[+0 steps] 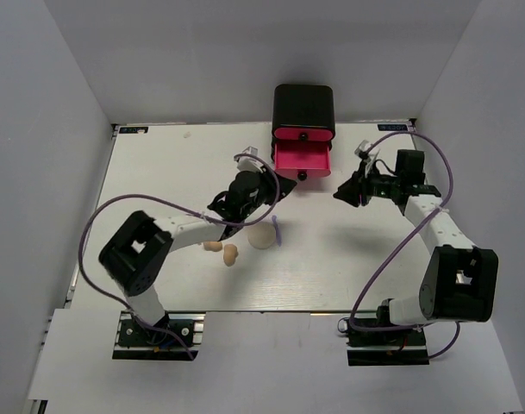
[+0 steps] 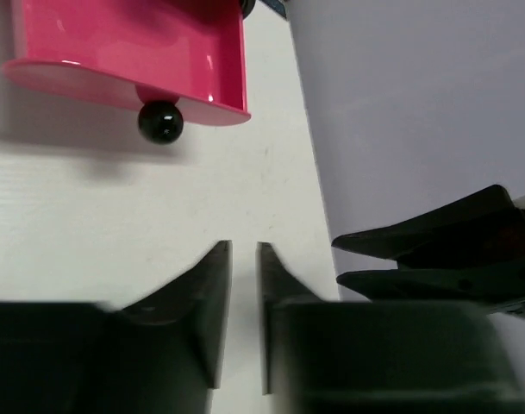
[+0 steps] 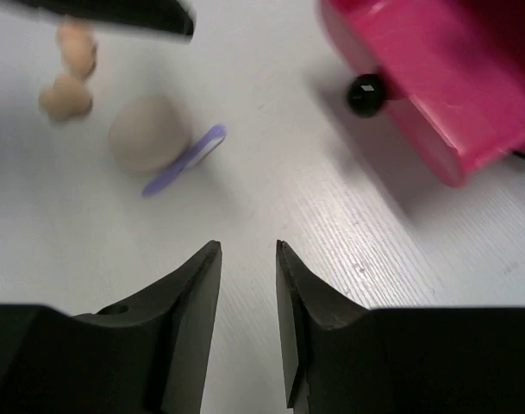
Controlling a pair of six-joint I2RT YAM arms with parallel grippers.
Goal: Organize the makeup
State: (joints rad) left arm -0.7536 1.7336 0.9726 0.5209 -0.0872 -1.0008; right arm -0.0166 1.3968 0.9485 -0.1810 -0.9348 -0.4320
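On the table lie a round cream puff, a thin purple stick leaning against it, and two peach sponges to their left. My left gripper hovers just in front of the open pink drawer; its jaws stand a narrow gap apart with nothing between them. My right gripper hangs to the right of the drawer, open and holding nothing. The palettes are out of view.
The black box stands at the back middle, its lower drawer pulled out, black knob facing forward. The right gripper's fingers show at the right of the left wrist view. Grey walls enclose the table.
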